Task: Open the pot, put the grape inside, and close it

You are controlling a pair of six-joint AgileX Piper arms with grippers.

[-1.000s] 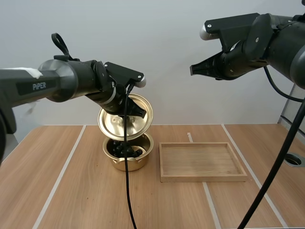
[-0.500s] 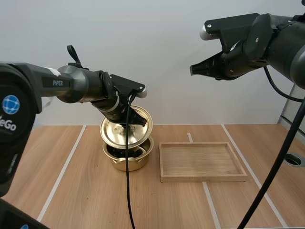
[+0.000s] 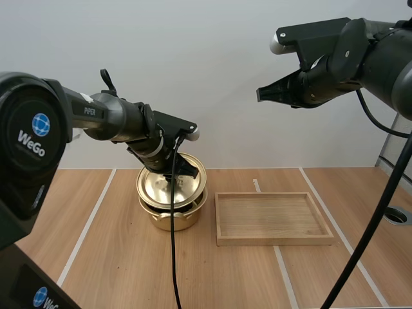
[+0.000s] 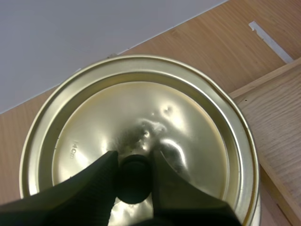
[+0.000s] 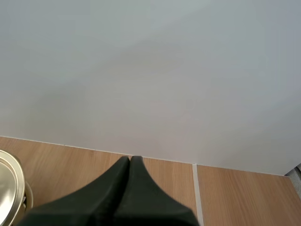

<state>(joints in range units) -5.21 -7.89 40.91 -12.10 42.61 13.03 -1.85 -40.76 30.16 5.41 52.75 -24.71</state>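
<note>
Toward the back edge of the desk, the lid was coming down, still tilted, onto the pot, covering the grapes; left gripper pinched its knob, so closing looked nearly done. Right gripper hung pressed together, empty.

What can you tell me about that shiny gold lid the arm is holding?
The round, shiny gold-coloured metal lid has a stepped rim, slight dents near its centre, and a small black knob. The left arm's black jaws pinch that knob. It is held tilted over the gold-coloured pot, beside the wooden tray.
</note>
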